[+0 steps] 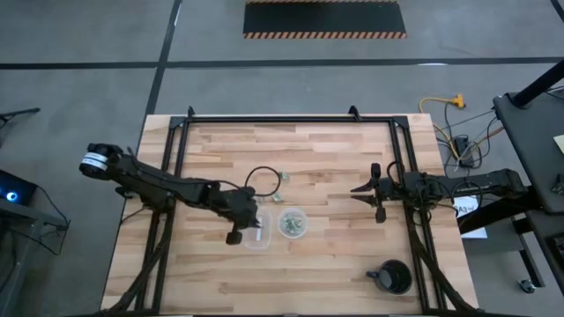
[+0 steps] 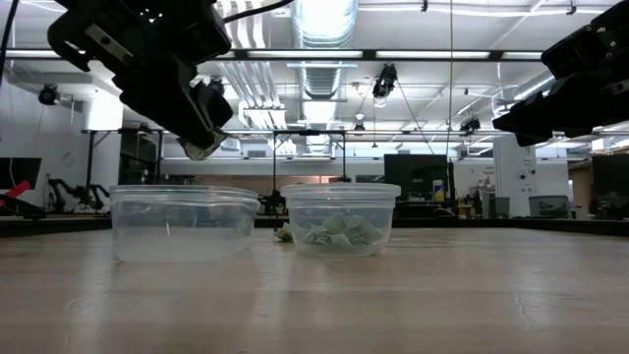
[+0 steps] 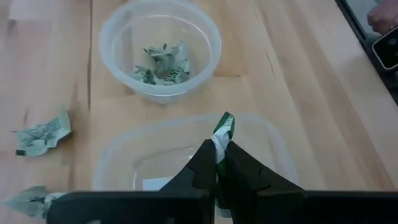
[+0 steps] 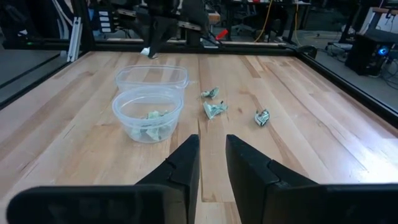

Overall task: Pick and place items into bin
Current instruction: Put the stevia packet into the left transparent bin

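The items are tiny crumpled pale green and silvery pieces. Several lie in the clear round cup (image 3: 160,50) (image 1: 293,222). Three more lie loose on the wood beyond it (image 4: 214,110) (image 4: 262,117) (image 4: 210,93). My left gripper (image 3: 219,149) (image 2: 201,147) hangs above the second, wider clear container (image 3: 186,162) (image 2: 182,221) and is shut on one piece (image 3: 223,127). My right gripper (image 4: 211,162) (image 1: 359,188) waits open, off to the table's right, pointing toward the cups and touching nothing. My left gripper pinches one green and silvery piece between its two fingertips (image 3: 205,155), coming from above and slanting down. The piece's free end (image 3: 225,121) sticks out past the fingertips. It is lifted clear, held above the open wide container.
A black mug-like object (image 1: 394,276) stands near the table's near right corner. A dark cable loop (image 1: 263,180) on my left arm hangs in the air above the table. A black frame (image 1: 291,119) runs along the table's far edge and sides. Bare wood stretches between the cups and my right gripper.
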{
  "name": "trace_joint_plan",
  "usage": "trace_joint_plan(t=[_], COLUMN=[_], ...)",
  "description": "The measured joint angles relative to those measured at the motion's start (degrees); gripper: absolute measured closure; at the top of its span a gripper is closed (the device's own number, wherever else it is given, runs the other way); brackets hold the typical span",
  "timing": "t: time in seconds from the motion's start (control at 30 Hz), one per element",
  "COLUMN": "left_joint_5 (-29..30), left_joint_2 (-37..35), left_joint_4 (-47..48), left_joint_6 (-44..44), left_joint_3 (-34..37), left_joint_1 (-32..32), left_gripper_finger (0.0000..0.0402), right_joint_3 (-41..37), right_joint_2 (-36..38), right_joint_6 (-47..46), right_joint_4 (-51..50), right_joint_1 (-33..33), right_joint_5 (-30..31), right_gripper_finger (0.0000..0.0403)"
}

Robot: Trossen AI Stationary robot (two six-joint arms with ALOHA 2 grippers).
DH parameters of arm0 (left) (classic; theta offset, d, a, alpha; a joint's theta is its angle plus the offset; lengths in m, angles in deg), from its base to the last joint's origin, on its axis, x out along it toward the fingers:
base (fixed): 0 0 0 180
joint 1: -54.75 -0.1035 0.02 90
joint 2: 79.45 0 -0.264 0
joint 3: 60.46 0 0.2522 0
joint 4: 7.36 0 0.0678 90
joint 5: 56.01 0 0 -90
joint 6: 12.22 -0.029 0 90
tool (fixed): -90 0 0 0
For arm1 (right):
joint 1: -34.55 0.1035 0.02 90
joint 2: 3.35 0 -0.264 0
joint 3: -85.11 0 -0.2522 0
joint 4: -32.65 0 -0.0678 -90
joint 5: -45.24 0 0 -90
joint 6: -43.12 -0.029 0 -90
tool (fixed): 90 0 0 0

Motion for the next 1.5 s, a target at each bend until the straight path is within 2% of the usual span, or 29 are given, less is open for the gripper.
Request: trace_joint_plan(t=[0.2, 0.53, 1.1, 1.5], left_joint_5=[-0.15, -0.09, 1.15, 1.11], left_joint_2=[1.48, 2.38, 2.13, 2.08], left_joint_4=[-0.04, -1.54, -2.94, -4.41], left_joint_6=[0.04, 0.01, -0.02, -0.02], left_joint_3=[0.02, 0.04, 0.04, 0.04], left_joint_1=[0.04, 0.02, -0.02, -0.02], left_gripper_finger=[0.0397, 0.0363, 0.0360, 0.0360], right_joint_3=[0.00, 0.00, 0.00, 0.00], right_joint_2=[0.00, 0.01, 0.02, 0.02], right_joint_6=[-0.06, -0.01, -0.01, -0.08], right_joint_4=[0.00, 0.00, 0.00, 0.00], right_joint_1=[-0.01, -0.01, 0.00, -0.01], right_joint_5=[0.00, 0.00, 0.00, 0.00], right_gripper_finger=[0.0326, 0.0315, 0.0335, 0.0321])
